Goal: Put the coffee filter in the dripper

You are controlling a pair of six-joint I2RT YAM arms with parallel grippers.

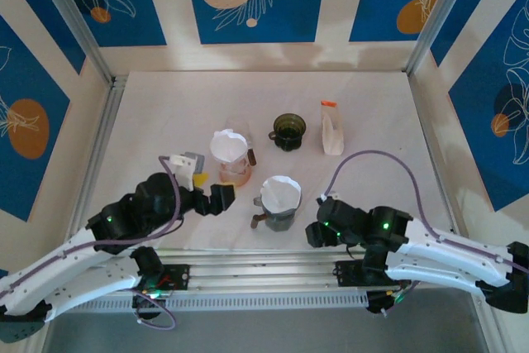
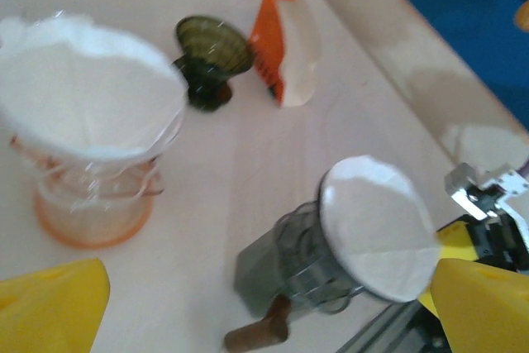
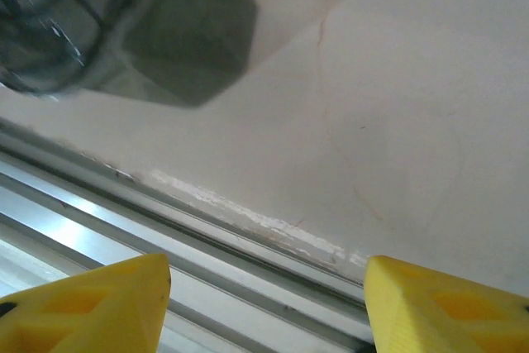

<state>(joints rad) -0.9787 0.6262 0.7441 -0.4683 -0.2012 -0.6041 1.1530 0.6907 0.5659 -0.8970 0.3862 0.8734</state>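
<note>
From above, the left gripper (image 1: 216, 198) hung near the clear dripper (image 1: 233, 169), the right gripper (image 1: 317, 227) just right of the grey dripper (image 1: 278, 214). A white coffee filter (image 1: 229, 145) sat in each. At the left wrist, yellow fingers (image 2: 50, 307) stood wide apart, empty. The green dripper (image 2: 212, 57) stood unlined beside the filter holder (image 2: 285, 43). At the right wrist, fingers (image 3: 446, 307) were parted over the table edge (image 3: 273, 233), holding nothing.
</note>
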